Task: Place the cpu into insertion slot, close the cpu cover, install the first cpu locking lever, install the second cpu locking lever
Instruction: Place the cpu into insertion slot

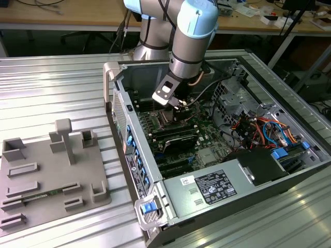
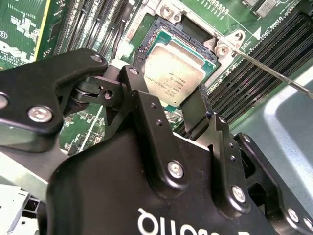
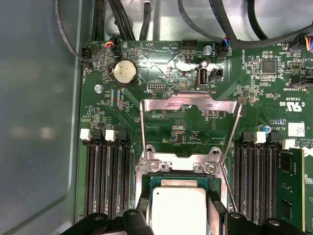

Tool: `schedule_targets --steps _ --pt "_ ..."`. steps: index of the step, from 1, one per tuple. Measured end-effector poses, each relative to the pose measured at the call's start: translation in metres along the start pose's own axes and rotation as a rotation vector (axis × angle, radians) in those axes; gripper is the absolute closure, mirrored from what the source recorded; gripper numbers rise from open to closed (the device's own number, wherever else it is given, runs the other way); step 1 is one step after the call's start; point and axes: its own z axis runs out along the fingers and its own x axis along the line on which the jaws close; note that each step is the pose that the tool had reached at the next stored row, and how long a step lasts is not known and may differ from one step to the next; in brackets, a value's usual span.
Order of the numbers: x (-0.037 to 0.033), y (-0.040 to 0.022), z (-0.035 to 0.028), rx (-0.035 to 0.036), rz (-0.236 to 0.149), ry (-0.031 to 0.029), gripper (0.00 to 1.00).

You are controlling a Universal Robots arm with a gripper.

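The cpu [image 2: 172, 76] lies squarely over the insertion slot [image 2: 195, 35], though I cannot tell whether it is fully seated, and the gripper [image 2: 162, 85] is clamped on two opposite edges of it. The cpu cover [image 3: 190, 105] is swung open, leaning back over the green motherboard [image 3: 195, 68], and a thin wire locking lever [image 2: 274, 73] stands free beside the socket. The open computer case [image 1: 181, 217] lies on the ribbed metal bench [image 1: 51, 77].

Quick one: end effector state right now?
End effector: straddling the small flat silver-grey square cpu; clamped or released cannot be told.
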Motion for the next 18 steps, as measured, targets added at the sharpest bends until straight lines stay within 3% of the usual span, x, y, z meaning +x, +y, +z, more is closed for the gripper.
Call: schedule_targets --steps 18 --pt "-0.0009 -0.0027 0.0028 0.0002 0.006 -0.0007 0.45"
